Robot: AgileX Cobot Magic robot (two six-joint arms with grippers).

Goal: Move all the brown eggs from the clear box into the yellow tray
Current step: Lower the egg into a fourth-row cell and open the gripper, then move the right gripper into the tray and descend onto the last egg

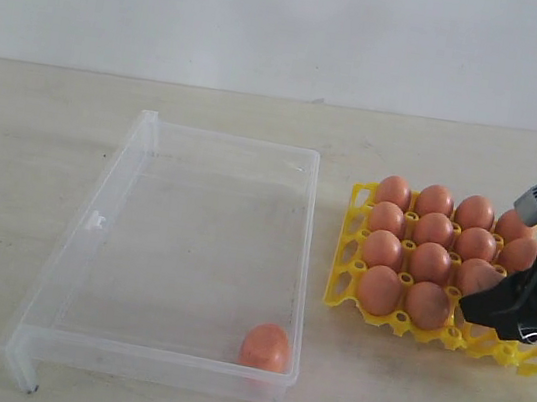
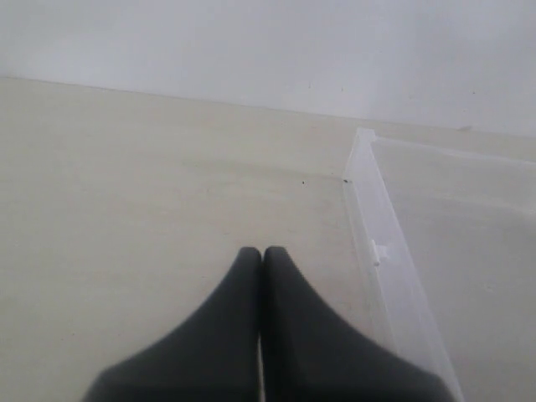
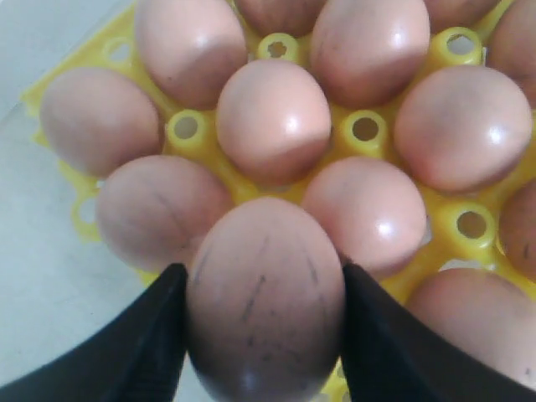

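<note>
Right gripper (image 3: 264,335) clamps a brown egg (image 3: 266,276) above the crowded yellow tray (image 1: 344,273). Lowered off-centre, it could strike neighbouring eggs (image 3: 272,117) and crack. A lone egg (image 1: 265,347) sits in the clear box (image 1: 207,141), in a corner beside the tray. Left gripper (image 2: 262,276), pinched together and empty, rests outside the box.

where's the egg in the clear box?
Exterior view: the lone egg sits in the near-right corner of the clear box, toward the yellow tray.
</note>
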